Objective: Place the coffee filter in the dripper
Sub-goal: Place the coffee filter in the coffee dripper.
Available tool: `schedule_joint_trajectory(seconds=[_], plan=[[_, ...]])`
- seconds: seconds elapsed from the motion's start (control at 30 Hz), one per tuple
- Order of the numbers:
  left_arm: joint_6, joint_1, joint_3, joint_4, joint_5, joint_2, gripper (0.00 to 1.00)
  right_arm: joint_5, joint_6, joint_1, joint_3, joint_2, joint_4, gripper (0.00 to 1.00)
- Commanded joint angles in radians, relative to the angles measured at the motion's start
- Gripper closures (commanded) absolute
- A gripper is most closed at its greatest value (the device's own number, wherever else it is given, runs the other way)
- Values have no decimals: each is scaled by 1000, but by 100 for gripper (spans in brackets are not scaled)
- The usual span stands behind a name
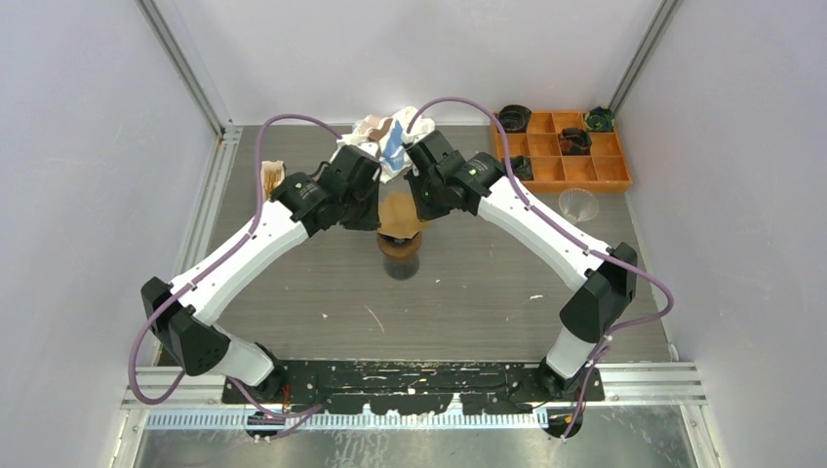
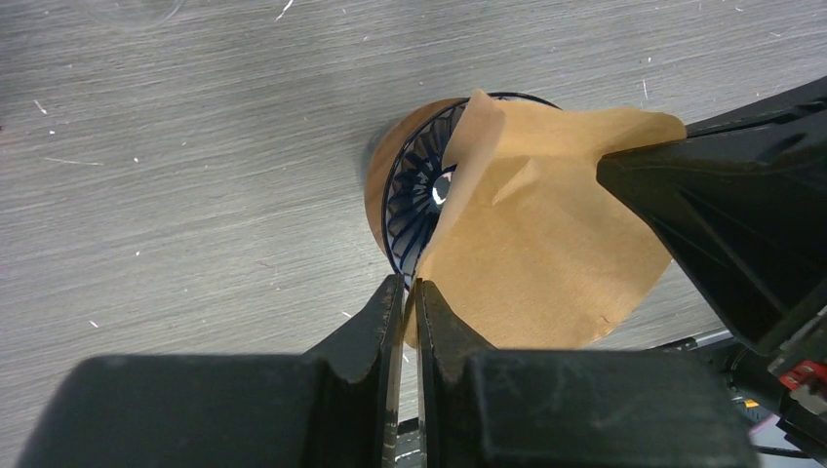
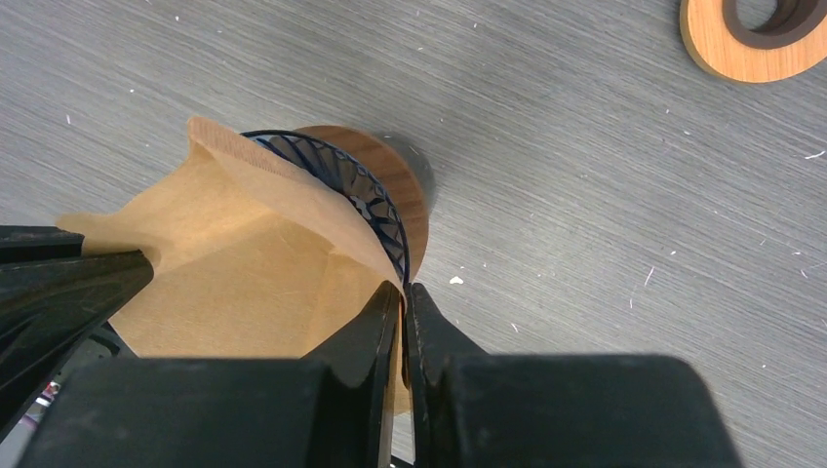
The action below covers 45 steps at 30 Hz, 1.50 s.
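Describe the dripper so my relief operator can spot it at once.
On the grey wood-grain table, look mid-table, where the left gripper and right gripper pinch a tan paper filter. Directly beneath stands the dripper: set on a clear glass container, a dark ribbed cone in a round wooden collar.

No text, label, brand, number or sign is showing clearly enough to read in any of the three views. The crumpled white-and-blue wrapper at the far side of the table is showing some coloured print, but it is too small and too creased to make out.
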Motion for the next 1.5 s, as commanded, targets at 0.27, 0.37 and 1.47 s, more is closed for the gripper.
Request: schedule_joint_trajectory(seconds=[0.27, 0.37, 1.47], plan=[[24, 18, 53, -6, 18, 6, 85, -16, -27, -4, 53, 6, 33, 78], [26, 19, 52, -11, 11, 3, 82, -17, -26, -4, 55, 5, 35, 72], [25, 50, -37, 43, 25, 40, 54, -4, -50, -8, -39, 44, 107, 52]])
